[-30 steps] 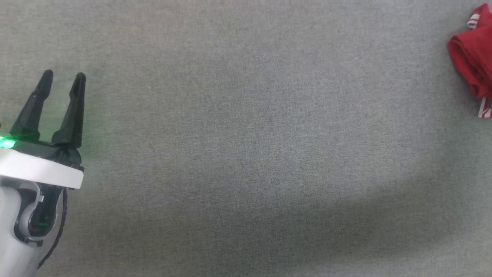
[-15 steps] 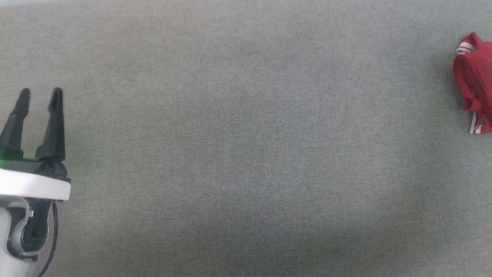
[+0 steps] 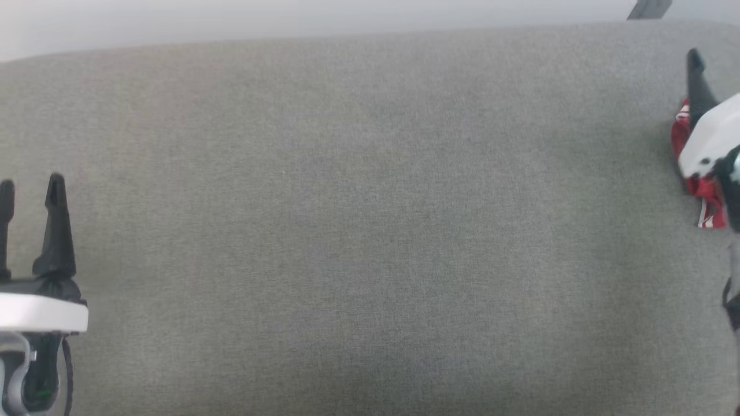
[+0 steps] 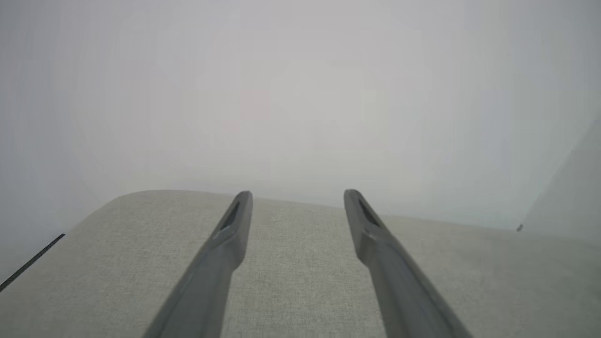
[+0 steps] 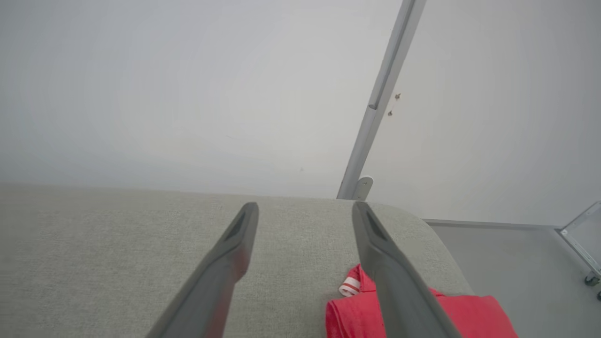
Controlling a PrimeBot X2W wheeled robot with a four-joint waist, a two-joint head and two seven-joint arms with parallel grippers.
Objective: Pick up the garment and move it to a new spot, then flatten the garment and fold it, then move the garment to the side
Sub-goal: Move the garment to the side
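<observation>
Tilting up, the head camera now catches the right gripper (image 5: 304, 209), jaws apart, above the bunched garment (image 5: 347, 312) at the surface's (image 3: 370, 202) right end: poised to grab, or just released. Left gripper (image 3: 32, 185) rises, spread.

garment (image 3: 710, 196): mostly behind right arm (image 3: 714, 136) | left pincer (image 3: 30, 182): cut by edge

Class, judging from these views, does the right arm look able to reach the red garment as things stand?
Probably yes: the right gripper hangs open just over the garment, crumpled near the right end of the grey surface, with nothing between them.
</observation>
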